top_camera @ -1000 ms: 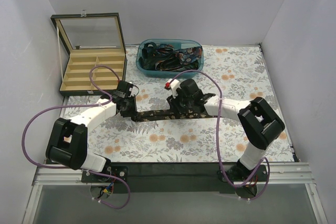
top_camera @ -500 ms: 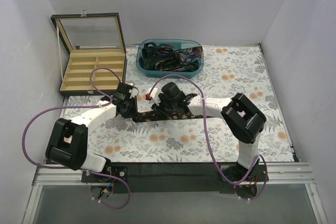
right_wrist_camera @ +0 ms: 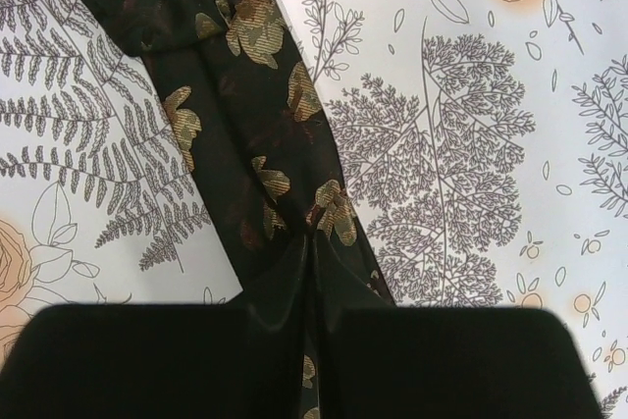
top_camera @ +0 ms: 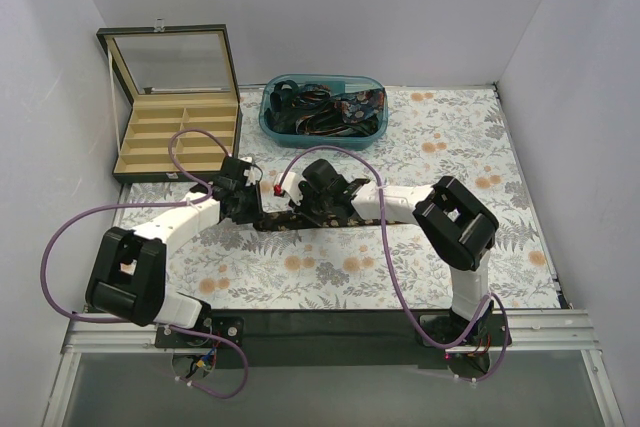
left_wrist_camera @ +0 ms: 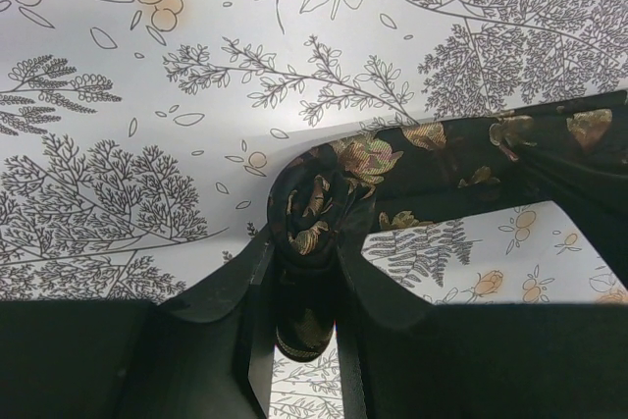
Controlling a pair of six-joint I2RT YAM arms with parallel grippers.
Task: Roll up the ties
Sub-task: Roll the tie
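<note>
On the floral mat [top_camera: 440, 147], the right gripper [right_wrist_camera: 307, 262] has slid nearer the left gripper [left_wrist_camera: 304, 272]; each pinches the tie [right_wrist_camera: 255, 134], the left its rolled end [left_wrist_camera: 314, 208]. Behind, a blue bin [top_camera: 268, 122].

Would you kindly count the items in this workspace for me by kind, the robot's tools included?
1 loose tie, partly rolled
1 blue bin of tangled ties, number unclear
1 compartment box, lid open
2 tools: left tool and right tool, both shut on the loose tie
Total: 5
</note>
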